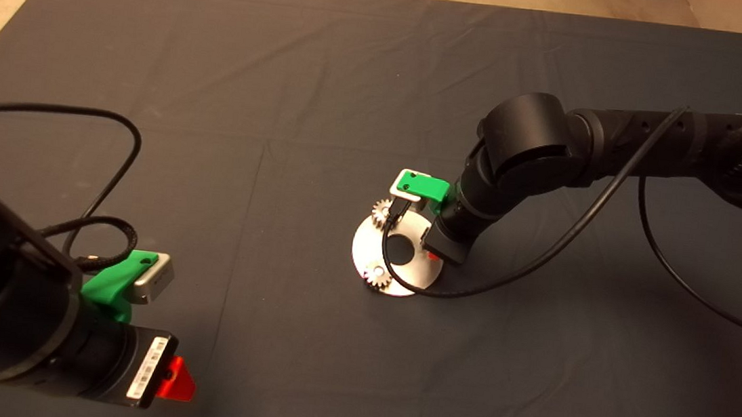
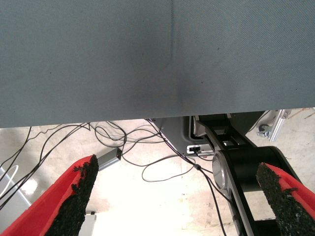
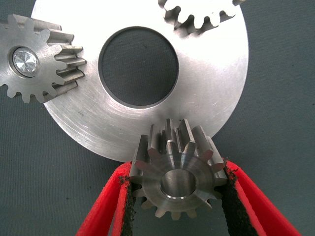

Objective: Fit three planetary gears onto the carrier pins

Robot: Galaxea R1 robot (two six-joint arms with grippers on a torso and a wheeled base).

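The right gripper (image 3: pixel 177 196) is pinching the third gear (image 3: pixel 178 171) by its slick, hard teeth at the disc (image 3: pixel 216 93) rim, so it may slip; the left gripper (image 2: pixel 177 196) is idling agape.

The room is dim and warm over the dark mat (image 1: pixel 287 91), the right arm (image 1: pixel 622 144) casting a soft shadow. Close up, the silver disc (image 3: pixel 206 113) glares bright; the floor (image 2: pixel 162 196) washes out pale.

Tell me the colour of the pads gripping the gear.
Black pads on red fingers; the right wrist view shows them best.
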